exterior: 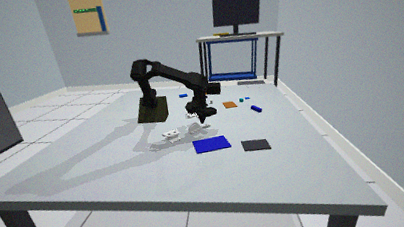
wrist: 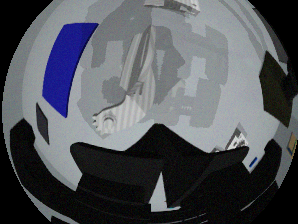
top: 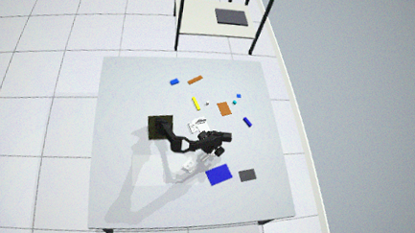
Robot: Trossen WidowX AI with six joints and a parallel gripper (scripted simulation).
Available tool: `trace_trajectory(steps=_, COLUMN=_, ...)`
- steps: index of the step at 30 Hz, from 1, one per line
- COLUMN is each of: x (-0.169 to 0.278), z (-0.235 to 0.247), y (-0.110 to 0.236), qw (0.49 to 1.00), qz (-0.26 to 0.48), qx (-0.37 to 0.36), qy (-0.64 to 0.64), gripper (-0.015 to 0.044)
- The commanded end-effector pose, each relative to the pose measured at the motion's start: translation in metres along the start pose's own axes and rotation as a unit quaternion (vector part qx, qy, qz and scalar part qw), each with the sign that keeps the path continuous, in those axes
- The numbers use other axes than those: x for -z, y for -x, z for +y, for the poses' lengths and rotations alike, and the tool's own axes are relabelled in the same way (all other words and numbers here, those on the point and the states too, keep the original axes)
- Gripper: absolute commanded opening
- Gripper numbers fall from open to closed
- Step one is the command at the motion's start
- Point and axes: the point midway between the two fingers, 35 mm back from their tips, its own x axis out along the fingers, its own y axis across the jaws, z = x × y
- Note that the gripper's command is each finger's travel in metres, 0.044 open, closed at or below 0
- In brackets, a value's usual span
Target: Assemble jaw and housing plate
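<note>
My gripper (exterior: 202, 119) (wrist: 157, 127) is shut, its tips low over the table, with nothing visible between them. A loose white jaw (top: 208, 156) (exterior: 195, 128) (wrist: 131, 109) is just beyond the tips, tilted, its toothed end at the lower left in the wrist view. Whether it touches the fingers or the table cannot be told. The white base with the other jaw (top: 197, 126) (wrist: 237, 143) is nearer the arm, partly hidden by the arm and fingers. A small white part with holes, seemingly the housing plate (top: 188, 166) (exterior: 171, 134) (wrist: 175, 5), lies apart on the near side.
A blue panel (top: 219, 175) (exterior: 211, 144) (wrist: 69, 65) and a dark grey panel (top: 247, 175) (exterior: 256, 144) (wrist: 43, 123) lie on the near right. An orange panel (top: 224, 109), a yellow bar (top: 195, 103) and a dark blue cylinder (top: 247, 122) lie farther back. The arm's dark base block (top: 158, 134) is on the left.
</note>
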Motion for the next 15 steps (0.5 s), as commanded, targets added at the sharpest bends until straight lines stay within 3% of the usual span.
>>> trace_trajectory(steps=1, x=0.0, z=0.001, y=0.001, qw=1.0, qz=-0.003, qx=0.001, qy=0.003, gripper=0.0)
trace_trajectory(steps=6, x=0.0, z=0.0, y=0.057, qw=1.0, qz=0.0, qx=0.001, qy=0.0, gripper=0.0)
trace_trajectory(steps=11, x=0.0, z=0.0, y=0.06, qw=1.0, qz=0.0, qx=0.001, qy=0.0, gripper=0.0)
trace_trajectory(steps=15, x=0.004, z=-0.001, y=0.053, qw=1.0, qz=0.004, qx=0.0, qy=0.005, gripper=0.0105)
